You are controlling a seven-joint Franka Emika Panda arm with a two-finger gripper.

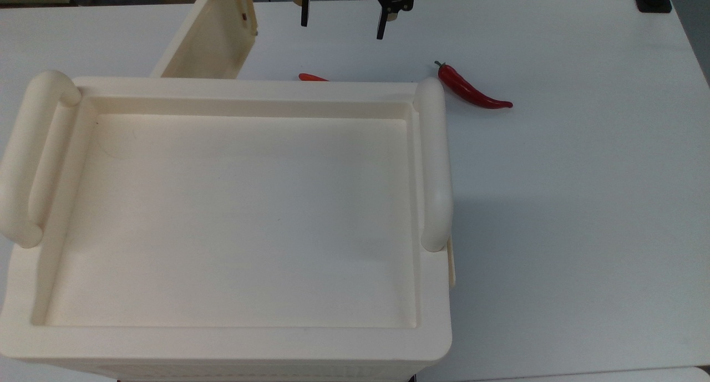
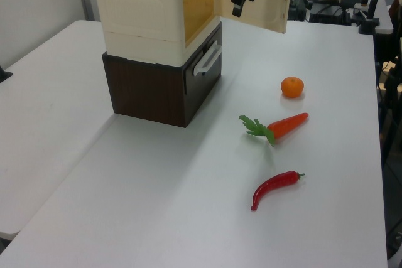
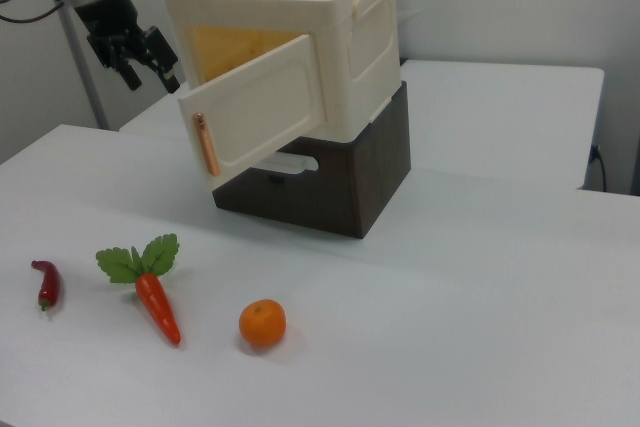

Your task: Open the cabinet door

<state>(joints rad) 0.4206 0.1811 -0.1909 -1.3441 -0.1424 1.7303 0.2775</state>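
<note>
From the top view, I am seeing the gripper hanging with its fingers spread apart and gripping nothing, well clear of the cabinet door, which is standing swung out from the cabinet; a red chilli is lying on the table.

From the left view, I am looking past the door into the amber-lit compartment, and I cannot tell what it is holding. I am judging that the free door could drift back, undoing the opening.

From the right view, I am noting the door's copper handle and, below, a carrot and an orange.
</note>
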